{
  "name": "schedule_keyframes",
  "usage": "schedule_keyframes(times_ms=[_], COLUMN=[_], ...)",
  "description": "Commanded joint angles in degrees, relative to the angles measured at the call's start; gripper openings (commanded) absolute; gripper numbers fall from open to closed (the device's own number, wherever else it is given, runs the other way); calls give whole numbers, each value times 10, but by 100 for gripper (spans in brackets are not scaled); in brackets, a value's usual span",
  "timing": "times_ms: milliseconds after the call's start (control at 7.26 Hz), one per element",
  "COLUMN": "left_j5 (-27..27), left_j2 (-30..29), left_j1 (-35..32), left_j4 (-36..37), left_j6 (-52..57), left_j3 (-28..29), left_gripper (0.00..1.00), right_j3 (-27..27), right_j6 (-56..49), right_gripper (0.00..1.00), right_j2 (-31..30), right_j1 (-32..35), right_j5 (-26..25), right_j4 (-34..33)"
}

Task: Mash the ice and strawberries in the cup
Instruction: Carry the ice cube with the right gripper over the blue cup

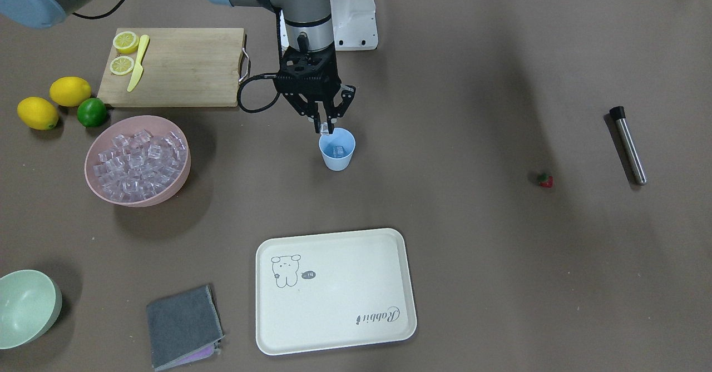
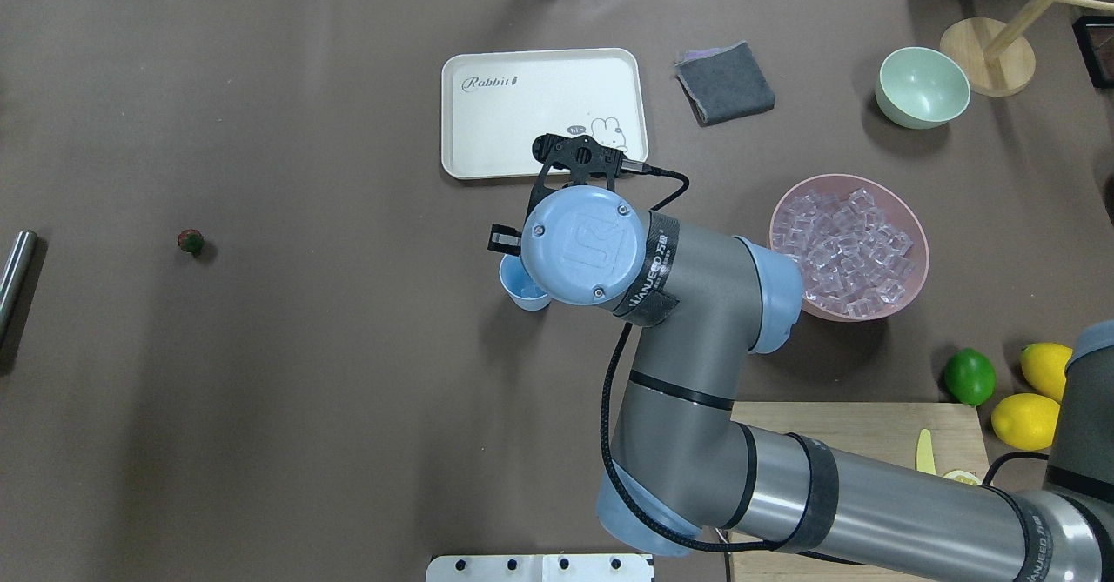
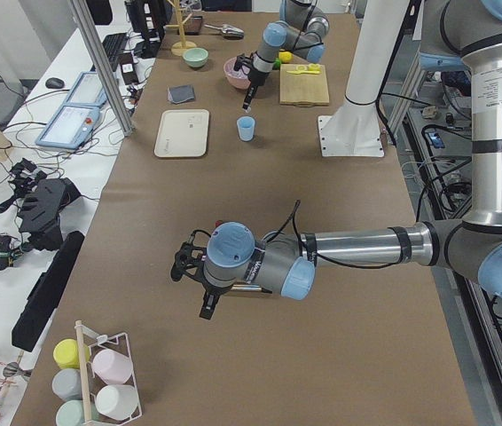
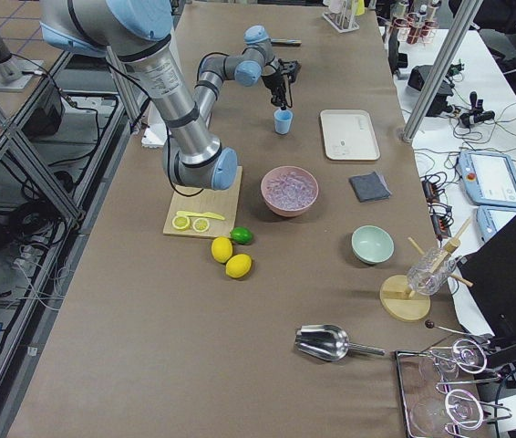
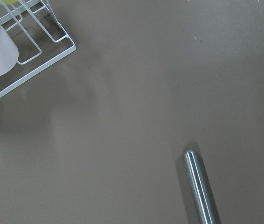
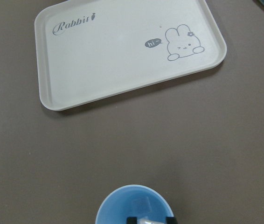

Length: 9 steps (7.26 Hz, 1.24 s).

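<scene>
The light-blue cup (image 1: 337, 152) stands upright mid-table with an ice cube (image 1: 338, 150) in it. It also shows in the overhead view (image 2: 520, 287) and in the right wrist view (image 6: 134, 207). My right gripper (image 1: 326, 128) hangs just above the cup's rim, shut on a clear ice cube (image 6: 148, 220). More ice (image 1: 136, 160) fills the pink bowl (image 1: 167, 196). The tiny strawberry (image 1: 545, 180) lies alone on the table, far from the cup. My left gripper (image 3: 200, 293) shows only in the exterior left view, and I cannot tell whether it is open or shut.
A steel muddler (image 1: 628, 145) lies beyond the strawberry and shows in the left wrist view (image 5: 199, 186). A cream tray (image 1: 334, 327), a grey cloth (image 1: 183, 325), a pale-green bowl (image 1: 25, 308), a cutting board (image 1: 183, 66), lemons and a lime (image 1: 92, 112) surround the cup.
</scene>
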Motion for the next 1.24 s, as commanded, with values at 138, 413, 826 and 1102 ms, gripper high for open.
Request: schedule_keyframes(times_ms=[138,413,826,1102], left_j5=[0,1,1,1], left_j2=[1,12,12,11], left_j1=[0,0,0,0], left_j4=[0,-12,-12,-12], left_j6=[1,0,-2,-5], left_j3=[0,1,0,-1], left_gripper=[98,98,98,98], right_j3=[-29,-50,-57,-48], right_j6=[-3,-2,-5,-6], right_gripper=[27,28,72,89], right_j2=[2,0,0,-2], right_j1=[-13,-17,-24,-22], right_j5=[-20,-37,-50,-46], right_j4=[22,68,79,74])
